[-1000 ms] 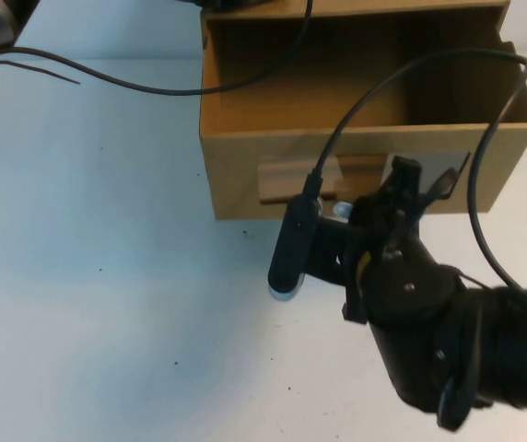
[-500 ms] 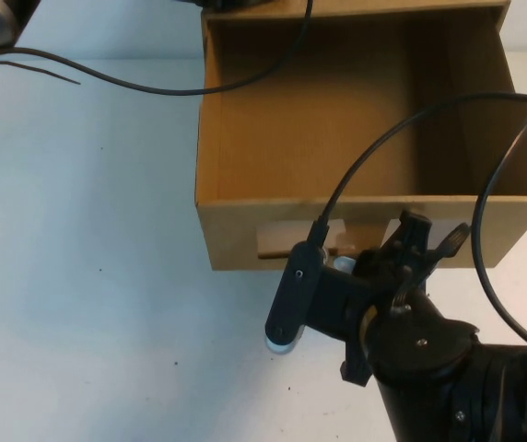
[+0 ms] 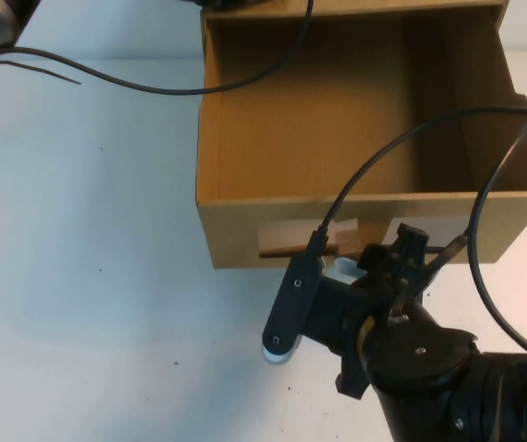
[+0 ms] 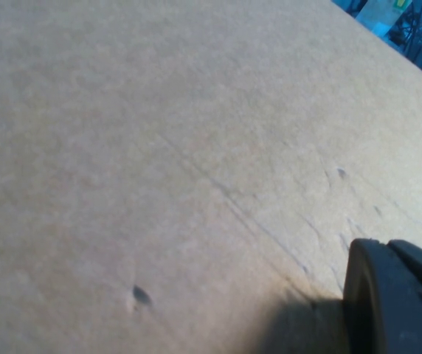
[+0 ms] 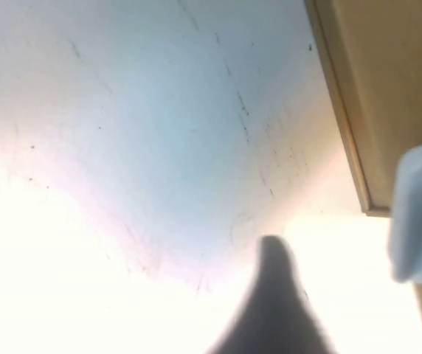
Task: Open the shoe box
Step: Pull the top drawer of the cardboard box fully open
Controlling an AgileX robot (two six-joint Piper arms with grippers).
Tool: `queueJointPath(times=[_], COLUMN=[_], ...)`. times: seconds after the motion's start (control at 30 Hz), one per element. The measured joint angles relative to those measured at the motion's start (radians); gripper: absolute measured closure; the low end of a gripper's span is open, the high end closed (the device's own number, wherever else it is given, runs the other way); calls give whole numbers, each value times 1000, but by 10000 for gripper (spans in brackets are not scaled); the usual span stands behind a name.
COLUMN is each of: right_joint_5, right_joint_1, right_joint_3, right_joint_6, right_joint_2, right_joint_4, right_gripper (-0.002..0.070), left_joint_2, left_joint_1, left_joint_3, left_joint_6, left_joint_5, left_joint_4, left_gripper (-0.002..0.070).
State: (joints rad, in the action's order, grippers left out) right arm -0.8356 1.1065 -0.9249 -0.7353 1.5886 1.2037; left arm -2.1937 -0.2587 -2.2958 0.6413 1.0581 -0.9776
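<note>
High view: shoe box (image 3: pixel 291 138) open-side up; right gripper (image 3: pixel 374 258) at near wall (image 3: pixel 245 230), jaws apart; left gripper (image 4: pixel 392 299) on cardboard (image 4: pixel 159 147).

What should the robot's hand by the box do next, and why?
Probably draw the right gripper back from the shoe box. The box already stands open, with its bare inside showing. The gripper's jaws are open beside the front wall and hold nothing, so its work there looks done. The left gripper sits close against cardboard.
</note>
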Motion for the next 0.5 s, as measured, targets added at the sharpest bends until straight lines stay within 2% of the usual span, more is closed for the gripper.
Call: queueJointPath(times=[0.1,0.17,0.5], right_joint_5=[0,3,-45], right_joint_1=[18,42,212], right_joint_3=[4,4,4], right_joint_6=[0,0,0], right_joint_2=[-18,-46,-262], right_joint_4=[24,63,134], right_gripper=[162,132,114], left_joint_2=[18,32,187], left_joint_1=[0,0,28], left_joint_3=[0,5,28], left_joint_6=[0,0,-33], left_joint_5=[-6,-13,1], left_joint_4=[27,49,166], left_gripper=[680,680,680])
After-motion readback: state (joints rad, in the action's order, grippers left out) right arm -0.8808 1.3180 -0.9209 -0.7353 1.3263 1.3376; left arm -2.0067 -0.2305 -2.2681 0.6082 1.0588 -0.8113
